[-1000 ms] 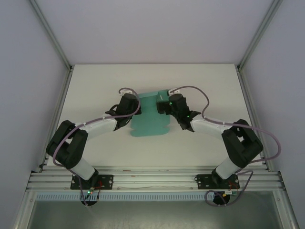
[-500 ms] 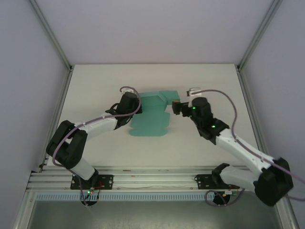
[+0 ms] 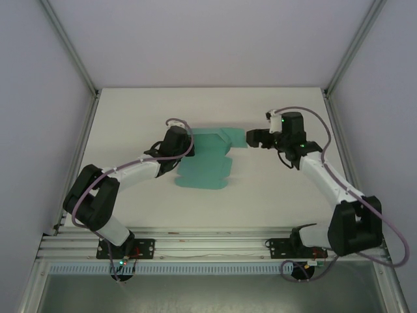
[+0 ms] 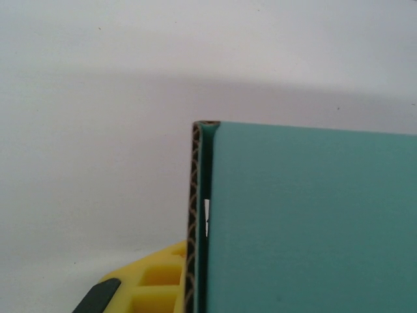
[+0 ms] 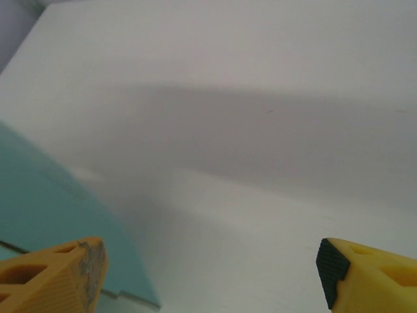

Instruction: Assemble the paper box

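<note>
At centre frame of the overhead view, the paper box [image 3: 208, 166] is held above the white worktop [image 3: 260, 195] as a teal-green die-cut sheet. Its main panel is flat. The lower edge is notched, and a smaller flap juts out at the upper right corner. The left end effector [image 3: 177, 151] sits at the sheet's left edge, touching or overlapping it. Its fingers are masked by the wrist from this angle. The right end effector [image 3: 251, 138] is just beside the upper right flap, with a narrow strip of worktop between them.

Left wrist view: the paper box [image 4: 306, 222] fills the right half and lower right of the frame as a plain teal face. Its left edge runs vertically and is doubled over, showing a dark brown fluted core. One yellow finger [image 4: 153, 283] shows at the bottom, just left of that edge and partly behind it. The left end effector is clamped on the card. White worktop [image 4: 98, 98] takes up the rest.

Right wrist view: the right end effector [image 5: 208, 261] has its fingers spread wide, one at each lower corner, with only bare worktop and the teal card's edge showing between them. The paper box [image 5: 45, 195] appears as a teal wedge at the lower left, raised off the worktop and passing behind the finger at that corner.
</note>
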Controlling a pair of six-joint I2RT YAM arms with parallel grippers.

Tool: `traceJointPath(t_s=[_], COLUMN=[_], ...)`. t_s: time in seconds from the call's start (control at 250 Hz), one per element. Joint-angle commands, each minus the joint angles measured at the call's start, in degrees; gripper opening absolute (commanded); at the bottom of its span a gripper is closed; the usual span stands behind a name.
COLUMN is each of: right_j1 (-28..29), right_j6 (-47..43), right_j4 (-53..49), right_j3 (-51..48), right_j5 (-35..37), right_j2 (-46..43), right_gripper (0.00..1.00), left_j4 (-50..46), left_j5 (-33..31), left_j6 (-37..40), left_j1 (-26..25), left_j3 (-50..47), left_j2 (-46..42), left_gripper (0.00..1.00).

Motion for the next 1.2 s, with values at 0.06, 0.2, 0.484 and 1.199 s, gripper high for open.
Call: traceJointPath(t_s=[0.06, 0.2, 0.484, 1.199], right_j1=[3.02, 7.17, 11.41, 19.84], right_j6=[-8.36, -12.60, -13.90, -8.87], right_j4=[-3.78, -5.49, -0.91, 11.74], right_j3=[2.36, 3.77, 6.14, 11.90], right_j5=[-16.40, -14.81, -15.32, 16.54], right_j2=[2.08, 3.93, 9.09, 19.97], right_gripper=[0.82, 0.81, 0.74, 0.65], left_j4=[1.26, 0.69, -1.88, -1.48], left_j5=[0.48, 0.74, 0.46, 6.07], left_j6=[0.69, 0.73, -0.64, 1.98], left_j1=[0.41, 0.47, 0.42, -0.20], left_j3=[0.66, 1.33, 2.79, 3.16], left_j2=[-1.03, -0.55, 0.41, 0.33], left_gripper=[0.00, 0.00, 0.00, 0.00])
